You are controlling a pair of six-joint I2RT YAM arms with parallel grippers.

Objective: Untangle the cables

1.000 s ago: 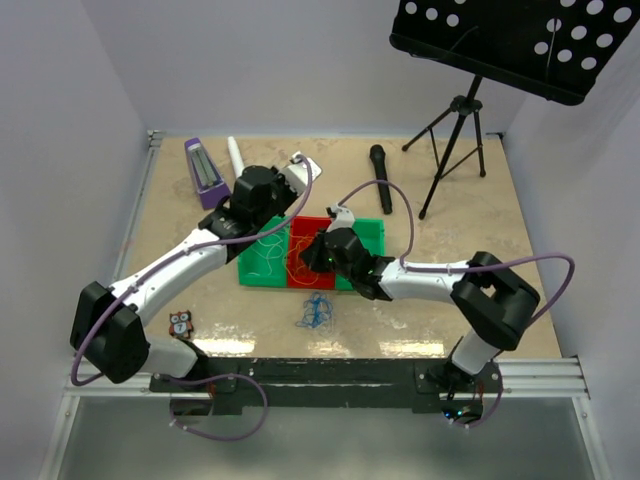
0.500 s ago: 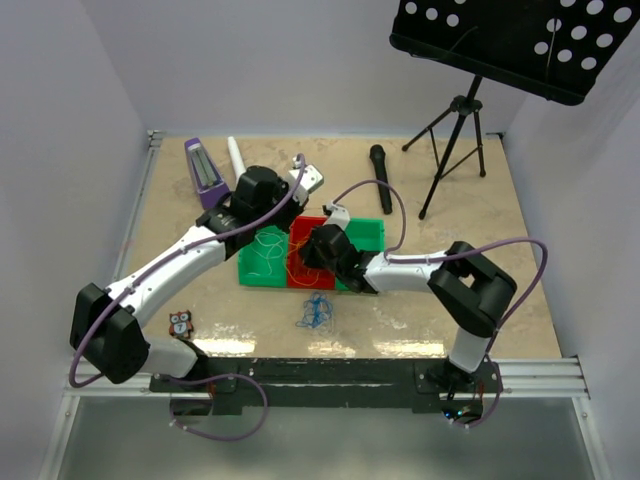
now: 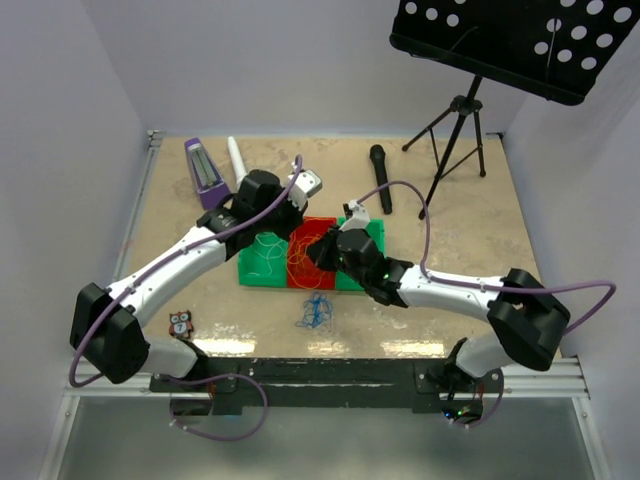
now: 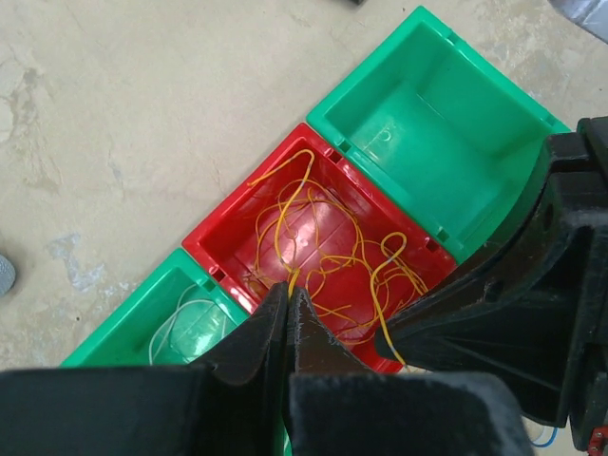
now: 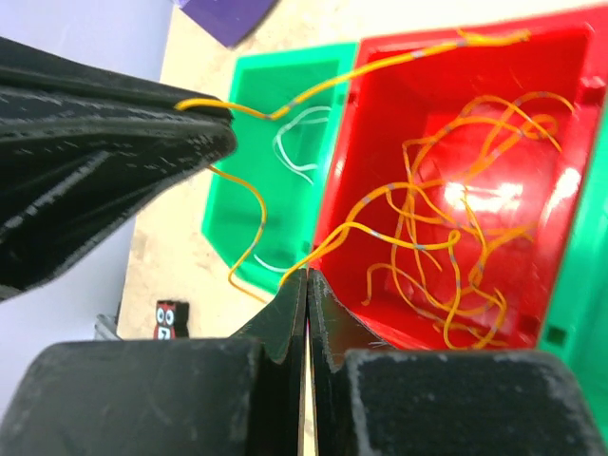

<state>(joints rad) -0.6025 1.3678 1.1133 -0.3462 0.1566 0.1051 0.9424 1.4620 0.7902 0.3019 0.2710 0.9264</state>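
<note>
Several orange-yellow cables (image 4: 323, 237) lie looped in the red bin (image 4: 237, 217), seen too as the orange cables (image 5: 446, 237) in the right wrist view. My left gripper (image 4: 290, 287) is shut on one orange strand above that bin. My right gripper (image 5: 307, 275) is shut on another orange strand at the bin's near-left corner. A strand runs from the left gripper's fingertips (image 5: 204, 114) across the red bin (image 5: 380, 104). A white cable (image 4: 180, 318) rests in the left green bin (image 4: 114, 337). A blue cable tangle (image 3: 315, 312) lies on the table in front of the bins.
An empty green bin (image 4: 427, 123) adjoins the red one on the right. A purple metronome (image 3: 205, 172), a white tube (image 3: 236, 155), a microphone (image 3: 380, 178) and a music stand tripod (image 3: 455, 140) stand at the back. An owl card (image 3: 181, 323) lies front left.
The right arm's elbow has swung out to the right and its gripper has risen slightly over the bins. The left gripper has moved toward the front and lower. Both grippers stay shut.
</note>
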